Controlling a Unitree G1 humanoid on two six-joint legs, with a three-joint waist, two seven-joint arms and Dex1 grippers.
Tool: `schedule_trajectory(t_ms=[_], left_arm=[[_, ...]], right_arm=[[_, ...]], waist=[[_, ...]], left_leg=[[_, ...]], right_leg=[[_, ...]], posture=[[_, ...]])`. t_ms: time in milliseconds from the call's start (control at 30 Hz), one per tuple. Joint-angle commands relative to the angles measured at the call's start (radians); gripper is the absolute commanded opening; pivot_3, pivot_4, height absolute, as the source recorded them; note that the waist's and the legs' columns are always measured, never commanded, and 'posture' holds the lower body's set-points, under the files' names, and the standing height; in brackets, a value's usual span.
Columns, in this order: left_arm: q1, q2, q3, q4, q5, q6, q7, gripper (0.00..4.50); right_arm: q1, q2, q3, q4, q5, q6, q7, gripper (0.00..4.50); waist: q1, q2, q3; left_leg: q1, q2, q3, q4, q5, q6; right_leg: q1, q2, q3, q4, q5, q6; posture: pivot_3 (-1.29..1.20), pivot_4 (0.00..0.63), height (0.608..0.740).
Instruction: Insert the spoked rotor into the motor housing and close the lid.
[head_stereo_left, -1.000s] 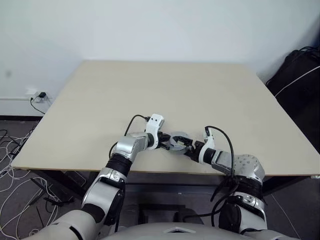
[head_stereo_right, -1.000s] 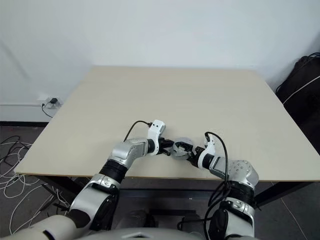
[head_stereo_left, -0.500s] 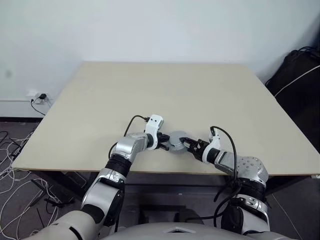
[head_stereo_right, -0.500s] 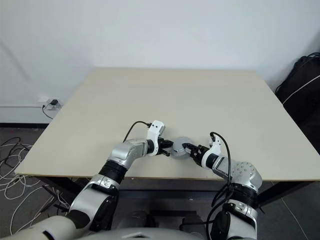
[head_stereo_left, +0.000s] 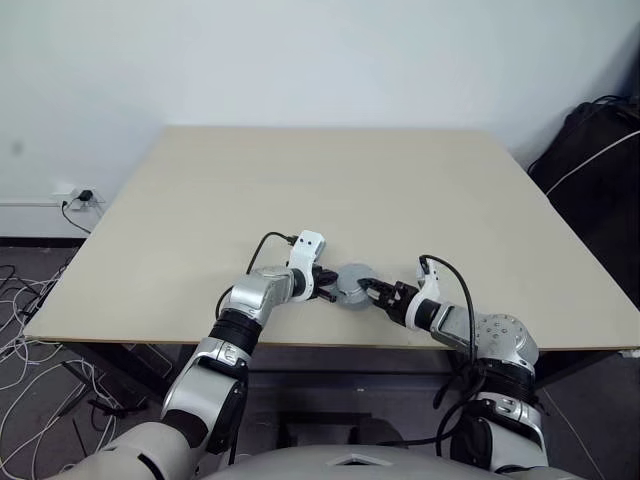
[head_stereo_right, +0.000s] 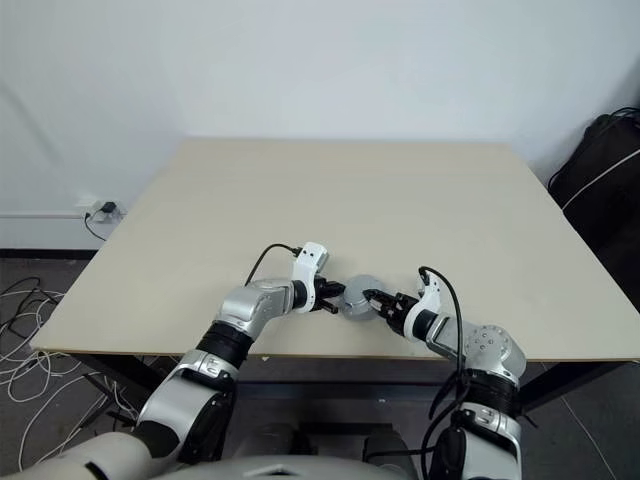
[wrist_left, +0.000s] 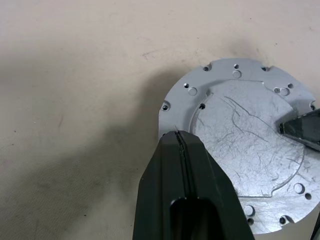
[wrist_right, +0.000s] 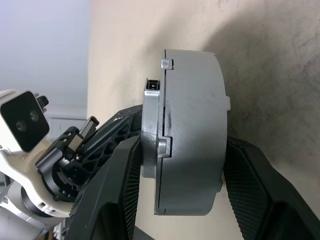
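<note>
Now note that your right gripper (wrist_right: 175, 200) clamps the motor housing (wrist_right: 192, 130) between its fingers, while your closed left gripper (wrist_left: 182, 142) presses the lid (wrist_left: 240, 145) just ahead, seating it.

Beige table (head_stereo_left: 330, 190) against a white wall (head_stereo_left: 300, 60); cables (head_stereo_left: 25, 330) on grey floor.

Just a plain beige table (head_stereo_left: 300, 180). The round metal motor housing (head_stereo_left: 352, 285), lid (wrist_left: 250, 145) on top, sits near its front edge.
</note>
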Motion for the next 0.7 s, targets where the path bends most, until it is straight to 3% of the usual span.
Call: schedule_trajectory(t_ms=[33,167,433,700], left_arm=[[0.002,0.004,0.003,-0.015,-0.003,0.012,-0.007,0.0],[0.032,0.01,0.028,-0.101,-0.023,0.008,0.003,0.0],[0.218,-0.019,0.215,-0.524,-0.13,-0.068,0.155,0.0],[0.533,-0.04,0.312,-0.841,-0.261,-0.139,0.177,0.0]], right_arm=[[-0.004,-0.001,0.051,0.049,-0.023,-0.008,0.0,2.13],[-0.007,-0.006,0.057,0.08,-0.027,-0.035,0.01,2.13],[0.017,-0.003,0.036,0.124,-0.006,-0.082,0.037,2.13],[0.034,0.037,-0.044,0.1,0.173,-0.054,0.144,2.12]], waist=[[-0.001,0.0,0.0],[-0.01,0.0,0.0],[-0.016,0.0,0.0],[-0.013,0.001,0.001]], left_leg=[[0.001,0.0,0.0,0.0,0.0,0.0],[0.001,0.0,0.0,-0.001,0.0,0.0],[0.001,0.001,0.0,-0.003,0.0,0.0],[-0.002,0.001,0.001,-0.005,0.0,0.0]], right_leg=[[0.001,0.0,0.0,0.0,0.0,0.0],[0.001,0.0,0.001,0.0,0.0,0.0],[-0.001,-0.001,0.004,0.0,0.0,-0.001],[-0.004,-0.001,0.004,-0.002,-0.001,-0.002]], posture=[[0.0,0.0,0.74],[0.0,0.0,0.74],[0.0,0.0,0.74],[0.0,0.0,0.74]])
